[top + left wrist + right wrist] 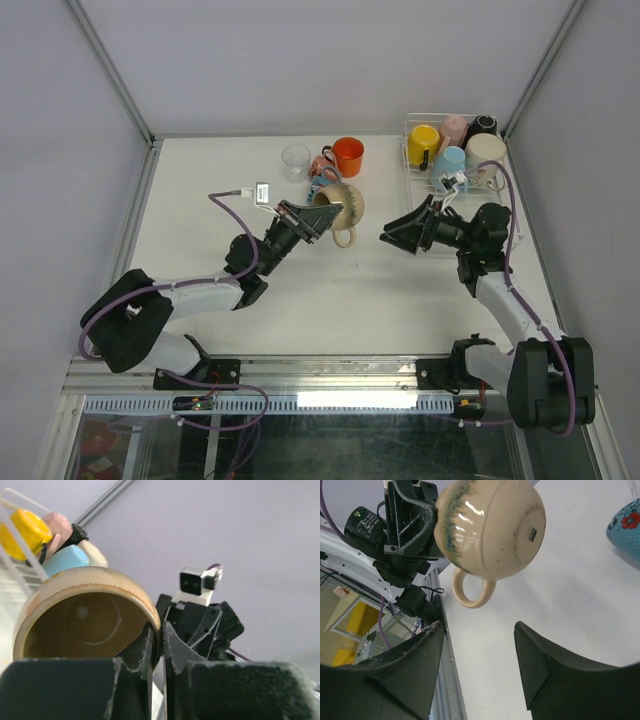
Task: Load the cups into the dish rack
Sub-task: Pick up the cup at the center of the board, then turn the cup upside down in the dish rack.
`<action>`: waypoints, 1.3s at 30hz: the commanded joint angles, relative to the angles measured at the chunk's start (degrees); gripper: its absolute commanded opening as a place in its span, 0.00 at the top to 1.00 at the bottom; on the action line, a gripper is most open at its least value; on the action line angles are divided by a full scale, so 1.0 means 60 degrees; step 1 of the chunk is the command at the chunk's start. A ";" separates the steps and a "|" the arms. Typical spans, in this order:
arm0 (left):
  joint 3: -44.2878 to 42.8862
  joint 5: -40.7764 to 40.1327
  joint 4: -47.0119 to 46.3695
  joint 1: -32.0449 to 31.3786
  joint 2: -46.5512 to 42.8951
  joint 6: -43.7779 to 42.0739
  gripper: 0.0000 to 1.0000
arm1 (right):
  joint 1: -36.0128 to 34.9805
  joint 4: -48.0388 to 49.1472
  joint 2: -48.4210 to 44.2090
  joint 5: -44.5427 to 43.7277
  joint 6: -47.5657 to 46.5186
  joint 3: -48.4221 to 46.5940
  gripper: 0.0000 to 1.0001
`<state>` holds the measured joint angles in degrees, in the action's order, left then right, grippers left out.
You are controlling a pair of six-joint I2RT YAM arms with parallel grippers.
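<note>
The left pincer [157,630] is clamped on the rim of a beige mug [348,207]: one finger is inside the mouth and the other is pressed against the outer wall. The mug lies on its side in that grip. Its open mouth faces back along the left arm, and its base points away toward the right pincer [477,627]. The handle juts from the side facing the near edge of the table [200,200].

The right pincer stands directly opposite with its jaws well apart. They hold nothing, and only bare tabletop shows between them. The beige mug hangs just ahead of the gap, and its plain underside shows at the top of the right wrist view.

Behind the right pincer, off past its wrist, is the dish rack [406,135]. It holds a yellow mug [423,140], a pink mug [455,128], a black mug [484,124], a blue mug [450,162] and a pale mug [486,150], all packed close together.

More cups stand on the table just beyond the left pincer's tips, on the far side of the held mug. An orange mug [348,156] is upright. A clear glass tumbler [296,160] stands nearby, a little apart from the rest. A blue patterned mug [627,530] sits nearest the clamped one. A pink mug is wedged among them.
</note>
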<state>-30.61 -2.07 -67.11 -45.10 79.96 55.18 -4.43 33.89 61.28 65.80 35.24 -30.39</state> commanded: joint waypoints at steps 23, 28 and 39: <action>-0.3934 0.0767 -0.5030 -0.0716 0.1585 -0.0173 1.00 | -0.0462 0.3515 0.0351 0.0025 0.4631 -0.1547 0.10; -0.4258 0.0767 -0.5132 -0.0946 0.1662 -0.0133 1.00 | -0.0924 0.2816 0.0347 -0.0555 0.4767 -0.2130 0.10; -0.4578 0.0652 -0.5497 -0.1137 0.1808 0.0105 1.00 | -0.1528 0.3315 0.0460 -0.1503 0.6371 -0.2156 0.31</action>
<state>-54.15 2.00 -80.05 -51.07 92.27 54.37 -12.95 49.95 64.60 60.01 68.62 -41.93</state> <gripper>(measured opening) 0.042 0.736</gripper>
